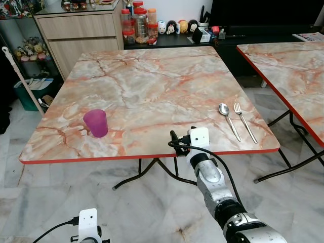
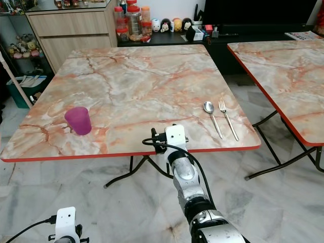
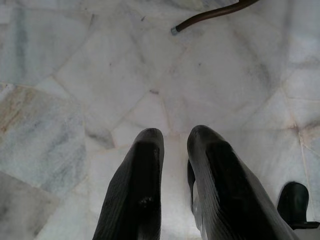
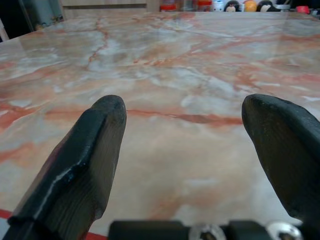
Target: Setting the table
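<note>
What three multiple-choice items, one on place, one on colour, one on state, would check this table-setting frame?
1. Where do the spoon and fork lie?
A. Beside the cup
B. Near the table's front right corner
C. On the floor

2. What colour is the cup?
A. Purple
B. Green
C. White

3. How is the right gripper?
A. Shut on the spoon
B. Shut on the cup
C. Open, holding nothing

Answers: 1 B, they lie side by side on the table by that corner; 2 A, it stands purple near the front left; 3 C, the right wrist view shows its fingers spread over bare tabletop.
</note>
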Robot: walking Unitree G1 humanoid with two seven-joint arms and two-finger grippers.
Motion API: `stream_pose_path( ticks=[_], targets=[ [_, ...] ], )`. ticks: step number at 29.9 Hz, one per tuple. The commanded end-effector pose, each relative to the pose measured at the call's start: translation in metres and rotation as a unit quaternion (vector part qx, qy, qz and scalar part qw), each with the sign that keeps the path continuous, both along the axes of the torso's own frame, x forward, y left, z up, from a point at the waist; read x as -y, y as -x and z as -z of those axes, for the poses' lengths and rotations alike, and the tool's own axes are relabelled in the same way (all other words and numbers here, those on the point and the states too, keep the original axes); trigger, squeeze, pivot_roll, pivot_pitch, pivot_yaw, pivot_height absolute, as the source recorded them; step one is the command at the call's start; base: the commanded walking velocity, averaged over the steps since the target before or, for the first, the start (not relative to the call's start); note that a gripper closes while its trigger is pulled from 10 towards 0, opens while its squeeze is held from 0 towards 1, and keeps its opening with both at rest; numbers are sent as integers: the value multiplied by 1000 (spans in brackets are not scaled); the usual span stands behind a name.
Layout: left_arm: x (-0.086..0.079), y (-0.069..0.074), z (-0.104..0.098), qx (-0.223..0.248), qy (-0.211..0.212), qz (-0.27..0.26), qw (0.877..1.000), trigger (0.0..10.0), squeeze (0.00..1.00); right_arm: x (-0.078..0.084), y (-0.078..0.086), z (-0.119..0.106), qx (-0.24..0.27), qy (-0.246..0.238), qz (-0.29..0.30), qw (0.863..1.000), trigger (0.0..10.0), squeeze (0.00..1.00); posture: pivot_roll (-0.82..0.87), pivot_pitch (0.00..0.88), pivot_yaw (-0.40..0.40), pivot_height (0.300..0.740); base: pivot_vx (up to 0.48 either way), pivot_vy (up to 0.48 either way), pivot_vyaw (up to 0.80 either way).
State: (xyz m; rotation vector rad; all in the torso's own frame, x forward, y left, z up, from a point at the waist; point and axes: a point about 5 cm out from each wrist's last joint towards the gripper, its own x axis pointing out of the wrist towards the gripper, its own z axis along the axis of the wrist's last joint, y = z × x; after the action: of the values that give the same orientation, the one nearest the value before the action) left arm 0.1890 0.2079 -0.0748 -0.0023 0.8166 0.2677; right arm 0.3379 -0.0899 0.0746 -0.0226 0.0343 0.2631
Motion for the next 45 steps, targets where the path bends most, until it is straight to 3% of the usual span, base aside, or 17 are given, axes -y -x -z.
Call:
stream_pose_path(
  ticks=[1,39,45],
  targets=[
    [-4,4,2,-16,-10,0,1000,10000,0,-1,-3,-4,3,-9,2,1000,10000,0,-1,0,11,709,304,0,0],
    [-7,12,5,-26,-14,-3,1000,10000,0,2,0,-3,18,-13,26,999,10000,0,4,0,3,709,316,0,-26],
    [-8,17,7,-34,-15,-7,999,10000,0,7,6,6,9,-11,29,999,10000,0,3,0,3,709,96,0,0]
  ],
)
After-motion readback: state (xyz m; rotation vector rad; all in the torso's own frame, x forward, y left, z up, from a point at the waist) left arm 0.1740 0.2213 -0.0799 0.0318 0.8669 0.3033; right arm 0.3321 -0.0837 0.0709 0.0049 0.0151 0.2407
